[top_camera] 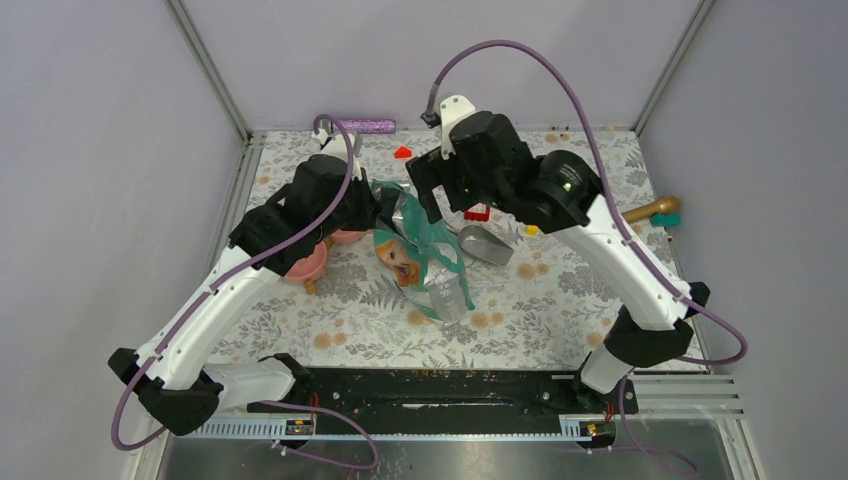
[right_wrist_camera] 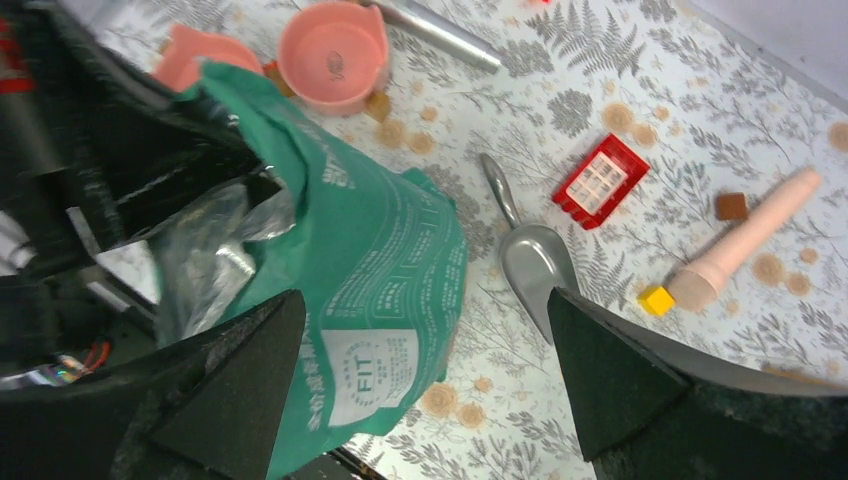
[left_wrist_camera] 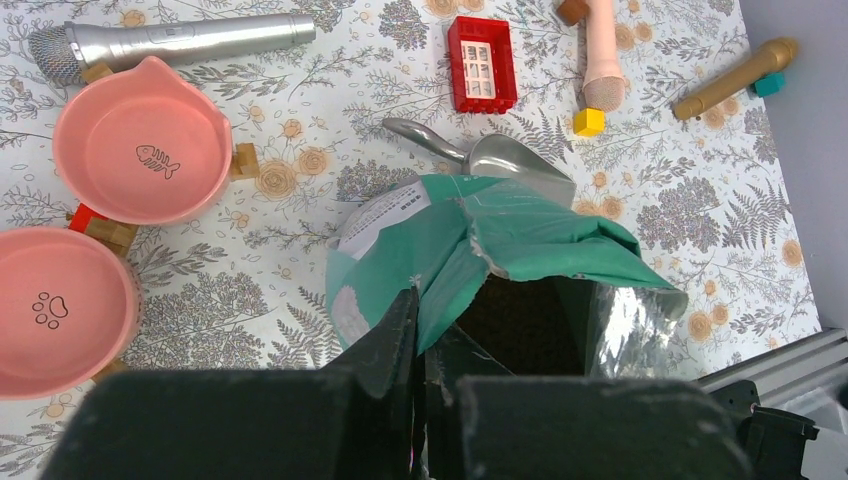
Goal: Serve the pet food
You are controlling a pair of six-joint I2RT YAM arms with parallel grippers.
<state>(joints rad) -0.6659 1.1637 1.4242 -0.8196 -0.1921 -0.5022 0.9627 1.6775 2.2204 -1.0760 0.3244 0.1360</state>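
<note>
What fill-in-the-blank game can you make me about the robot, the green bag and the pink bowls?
1. The left gripper is shut on the edge of the teal bag, while the right gripper is wide ____ and holds nothing.
2. The pink bowl beside the silver microphone has a ____ drawn inside.
3. The other pink bowl has a ____ print drawn inside.

Missing words: open, fish, paw.
</note>
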